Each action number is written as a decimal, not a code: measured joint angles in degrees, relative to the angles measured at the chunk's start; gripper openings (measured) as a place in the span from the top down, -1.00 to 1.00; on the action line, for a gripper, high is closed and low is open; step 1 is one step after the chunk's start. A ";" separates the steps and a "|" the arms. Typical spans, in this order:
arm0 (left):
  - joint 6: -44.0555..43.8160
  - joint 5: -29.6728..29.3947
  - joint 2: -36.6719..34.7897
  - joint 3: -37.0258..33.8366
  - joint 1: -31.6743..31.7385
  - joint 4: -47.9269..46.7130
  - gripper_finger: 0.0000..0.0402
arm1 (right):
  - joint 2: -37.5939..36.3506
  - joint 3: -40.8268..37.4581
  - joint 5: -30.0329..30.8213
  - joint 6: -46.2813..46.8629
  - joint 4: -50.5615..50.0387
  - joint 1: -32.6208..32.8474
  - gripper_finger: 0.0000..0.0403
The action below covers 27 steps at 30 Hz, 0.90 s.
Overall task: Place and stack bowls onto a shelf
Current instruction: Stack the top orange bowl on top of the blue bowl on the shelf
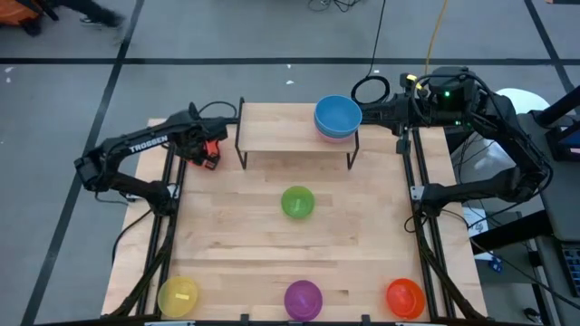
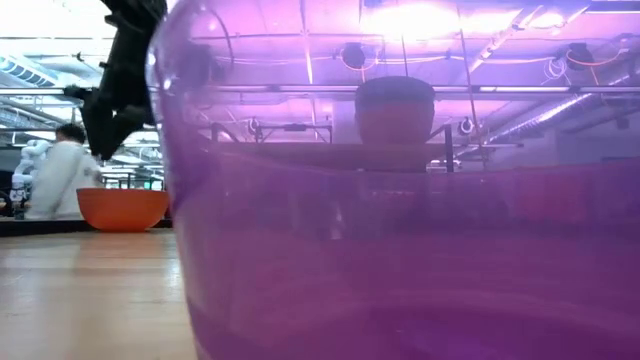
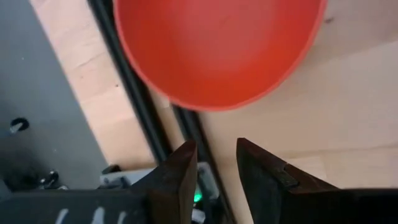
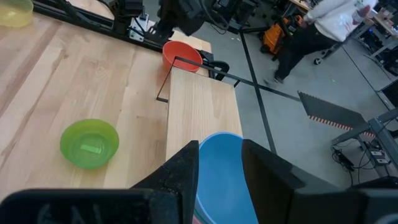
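The left gripper [image 3: 211, 158] is hanging open and empty just beside the red bowl [image 3: 214, 50], left of the shelf [image 1: 294, 129]. The right gripper [image 4: 221, 163] is hovering open over the blue bowl [image 1: 337, 114], which is sitting stacked on the shelf's right end.

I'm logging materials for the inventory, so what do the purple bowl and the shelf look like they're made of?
Purple bowl: probably translucent plastic, since the low view shows the room tinted through its glossy wall.
Shelf: light wood board, grain visible, matte finish, on thin black legs that look like metal.
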 joint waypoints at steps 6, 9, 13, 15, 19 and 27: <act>0.11 3.85 0.00 -4.81 0.15 7.41 0.40 | 0.00 0.00 0.00 0.00 0.00 0.00 0.42; -5.71 4.78 0.02 -5.83 0.15 8.45 0.40 | 0.00 0.00 0.00 -0.02 0.02 0.00 0.42; -18.35 5.04 0.00 -5.94 0.15 7.80 0.40 | 0.02 0.00 0.00 -0.02 0.02 0.00 0.42; -25.06 5.44 0.00 -5.94 0.15 7.29 0.40 | 0.02 0.00 -0.01 -0.01 0.02 0.00 0.42; -34.66 5.02 0.00 -5.92 0.15 7.64 0.40 | 0.02 0.00 0.00 -0.02 0.02 0.00 0.42; -13.59 1.96 0.00 -5.92 -0.01 8.48 0.40 | 0.02 -0.02 -0.02 -0.02 0.02 0.00 0.42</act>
